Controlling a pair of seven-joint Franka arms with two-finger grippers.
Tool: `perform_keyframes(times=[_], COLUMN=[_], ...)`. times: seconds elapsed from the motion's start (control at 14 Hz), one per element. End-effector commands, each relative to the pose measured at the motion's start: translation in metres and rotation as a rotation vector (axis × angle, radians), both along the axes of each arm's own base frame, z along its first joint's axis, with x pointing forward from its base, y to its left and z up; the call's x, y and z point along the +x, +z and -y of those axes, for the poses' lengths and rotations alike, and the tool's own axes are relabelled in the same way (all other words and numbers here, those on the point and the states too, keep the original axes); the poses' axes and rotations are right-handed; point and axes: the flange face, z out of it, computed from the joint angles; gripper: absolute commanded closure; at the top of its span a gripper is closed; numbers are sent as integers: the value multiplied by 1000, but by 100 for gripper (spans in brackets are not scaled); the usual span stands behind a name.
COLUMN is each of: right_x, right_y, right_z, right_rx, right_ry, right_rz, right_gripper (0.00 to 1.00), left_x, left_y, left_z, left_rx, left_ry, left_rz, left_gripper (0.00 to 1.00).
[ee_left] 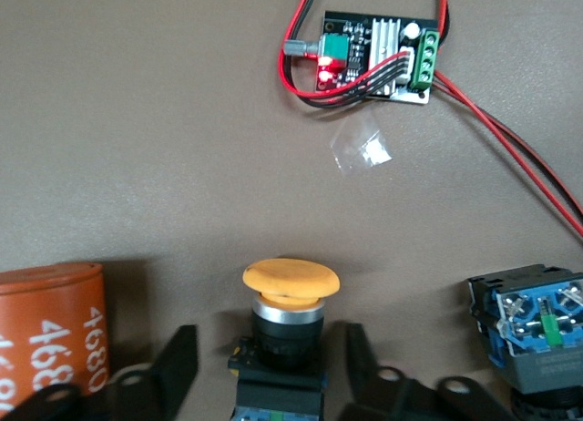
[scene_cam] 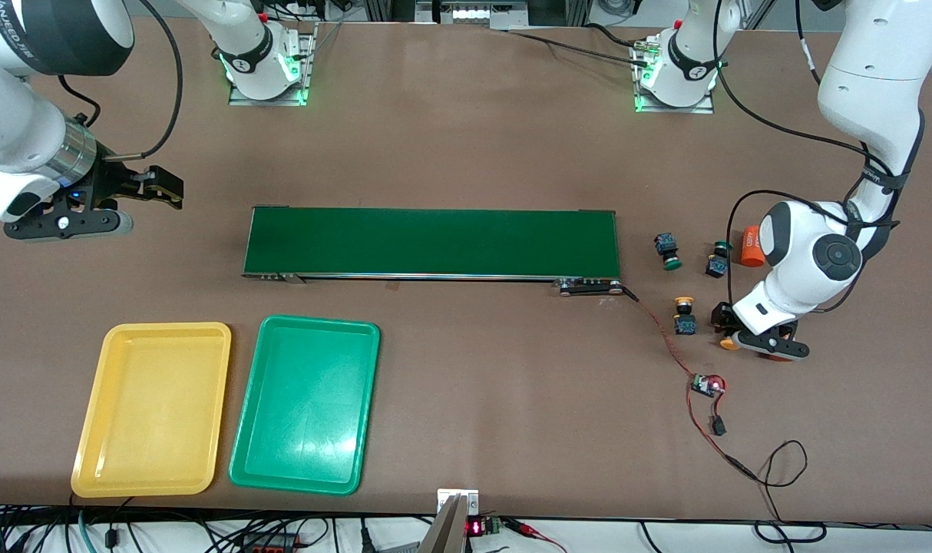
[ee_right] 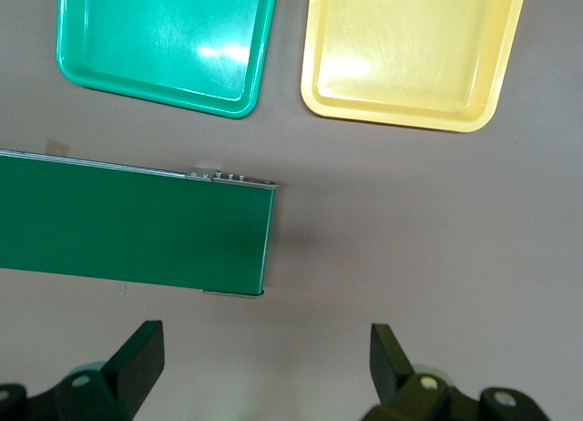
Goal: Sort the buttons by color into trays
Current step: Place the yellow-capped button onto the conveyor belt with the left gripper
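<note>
My left gripper is down at the table at the left arm's end, open, with a finger on each side of a yellow-capped button and a gap at both sides. Its cap shows in the front view. A second yellow-capped button stands beside it toward the belt. Two green-capped buttons lie farther from the front camera. The yellow tray and green tray lie empty near the front camera at the right arm's end. My right gripper waits open and empty over the table.
A long dark-green conveyor belt crosses the middle. An orange cylinder printed "4680" lies beside the left wrist. A small controller board with red and black wires lies nearer the front camera than the buttons.
</note>
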Motion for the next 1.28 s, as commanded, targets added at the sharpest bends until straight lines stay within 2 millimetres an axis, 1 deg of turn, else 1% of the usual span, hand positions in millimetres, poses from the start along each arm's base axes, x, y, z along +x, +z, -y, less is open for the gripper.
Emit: perform_keyframes(times=[0.0, 0.07, 0.14, 0.21, 0.29, 0.43, 0.5, 0.57, 0.71, 0.78, 0.93, 1.0, 1.07, 1.14, 1.21], right_x=[-3, -3, -3, -3, -3, -3, -3, -3, -3, -3, -3, -3, -3, -3, -3], right_y=[1, 1, 1, 1, 1, 1, 1, 0, 0, 0, 0, 0, 0, 0, -1], right_z=[-1, -1, -1, -1, -1, -2, -2, -2, -2, -2, -2, -2, -1, -1, -1], right_rx=[-17, -17, -17, -17, -17, -17, -17, -17, -17, -17, -18, -17, -17, -17, -18], right_ry=[-8, -8, -8, -8, -8, -6, -6, -6, -6, -6, -6, -3, -3, -2, -1], right_rz=[1, 1, 1, 1, 1, 1, 1, 0, 0, -2, -3, -4, -4, -5, -8], right_gripper=[0, 0, 0, 0, 0, 0, 0, 0, 0, 0, 0, 0, 0, 0, 0], left_x=[-4, -2, 1, 6, 13, 23, 23, 22, 9, 0, -22, -34, -52, -68, -77], left_y=[8, 15, 28, 47, 69, 105, 119, 127, 129, 129, 124, 121, 120, 118, 115], left_z=[1, 3, 7, 21, 42, 74, 96, 116, 171, 198, 246, 264, 290, 309, 321], left_rx=[8, 9, 13, 5, -4, -5, -10, -19, -42, -49, -60, -57, -58, -55, -60], left_ry=[-25, -26, -29, -30, -36, -24, -19, -11, 52, 94, 169, 203, 238, 259, 276], left_rz=[-32, -38, -47, -75, -125, -242, -288, -296, -306, -314, -339, -355, -373, -383, -374], left_gripper=[92, 92, 92, 92, 92, 92, 92, 92, 92, 92, 92, 92, 92, 92, 92])
